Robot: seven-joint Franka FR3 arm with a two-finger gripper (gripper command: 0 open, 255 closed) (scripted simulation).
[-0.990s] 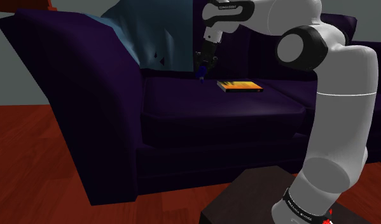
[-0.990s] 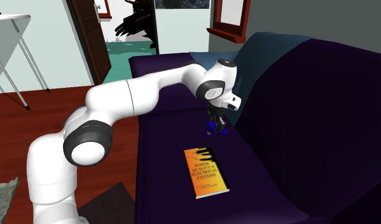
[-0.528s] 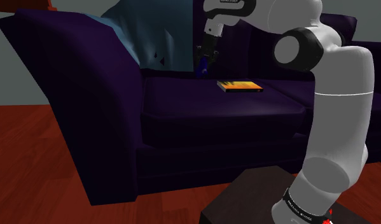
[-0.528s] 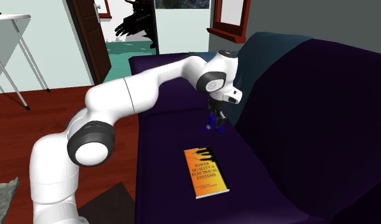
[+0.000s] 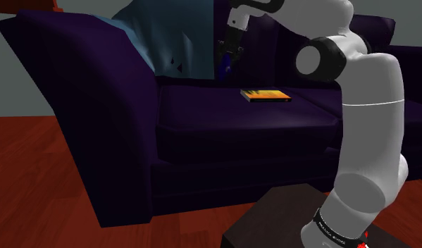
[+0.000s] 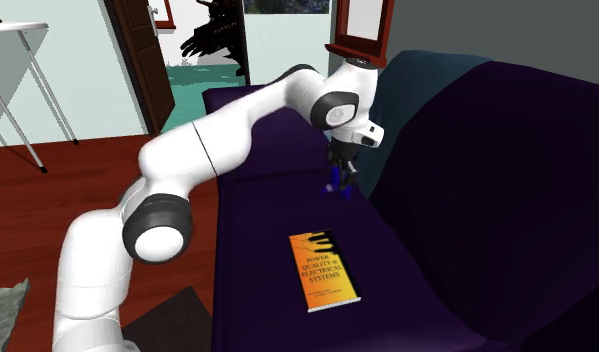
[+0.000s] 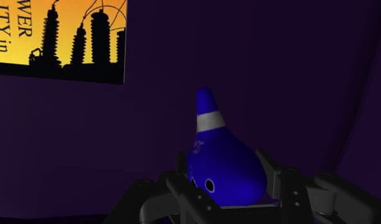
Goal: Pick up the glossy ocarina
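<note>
In the shoulder view, the hand (image 5: 230, 55) is seen above the rear of the seat of the dark purple sofa (image 5: 125, 127), in front of its backrest. The blue ocarina (image 5: 225, 68) hangs from it, apparently clear of the cushion. An orange-covered book (image 5: 265, 95) lies flat on the seat, near, toward that view's right. The lift is judged to be under way. It is best carried straight up, so that the ocarina is not swung against the backrest.

In the second exterior view, the hand (image 6: 340, 165) is pointed down close beside the backrest. The ocarina (image 6: 337, 183) shows as a small blue shape beneath it, and the book (image 6: 325, 270) lies well apart, nearer the camera. A gap to the cushion is suggested, though it cannot be gauged closely. A slow, even rise is advised, with no drift toward the backrest.

In the wrist view, the two black fingers (image 7: 176, 191) are clamped on the ocarina's (image 7: 215, 146) rounded body from either side. Its narrow end, ringed by a pale band, points away from the hand (image 7: 224, 191). The glossy, curved shell is judged slippery, and a grip on the bulge could let it squirt out. The clamp should therefore be held firm, jerks avoided, and the wrist not rolled.
</note>
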